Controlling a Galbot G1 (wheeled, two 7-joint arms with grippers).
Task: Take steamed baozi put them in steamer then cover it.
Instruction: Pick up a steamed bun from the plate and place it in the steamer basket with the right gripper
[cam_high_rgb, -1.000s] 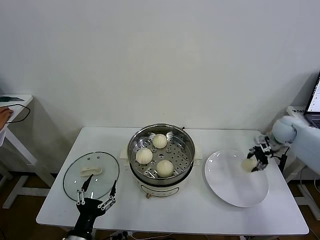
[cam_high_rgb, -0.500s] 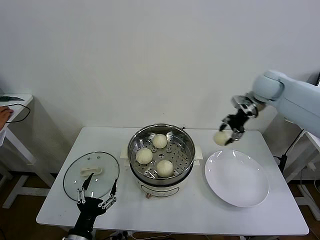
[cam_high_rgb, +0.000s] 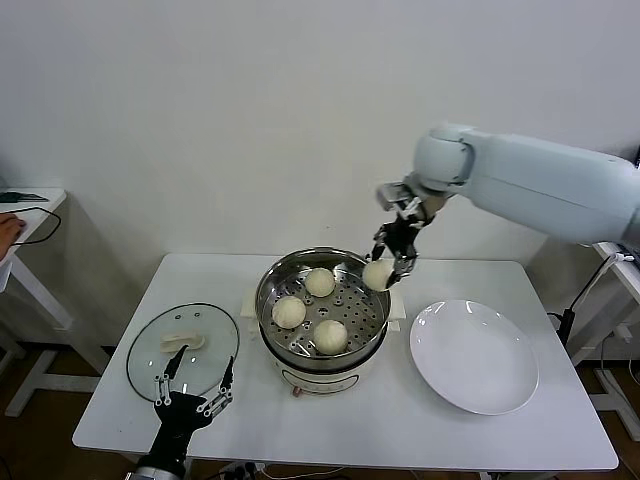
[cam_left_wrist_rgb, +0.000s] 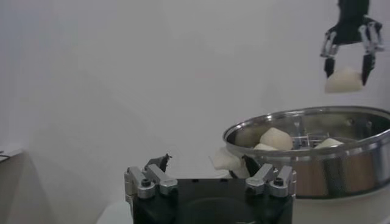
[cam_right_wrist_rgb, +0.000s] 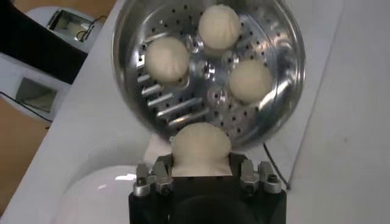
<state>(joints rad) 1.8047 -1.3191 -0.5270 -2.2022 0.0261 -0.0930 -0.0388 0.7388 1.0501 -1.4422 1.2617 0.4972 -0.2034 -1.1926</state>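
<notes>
White table (cam_high_rgb: 560, 440), steamer (cam_high_rgb: 322, 308) in the middle
Right pincer (cam_high_rgb: 392, 262) grips a fourth baozi (cam_high_rgb: 378, 275) above the steamer's rim; left pincer (cam_high_rgb: 190, 392) spread wide, empty, by the glass lid (cam_high_rgb: 183, 350)

Three views, steamer (cam_high_rgb: 322, 310) in all

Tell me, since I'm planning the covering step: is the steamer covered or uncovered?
Uncovered. The steamer shows three baozi on its tray; the glass lid lies on the table beside it.
</notes>
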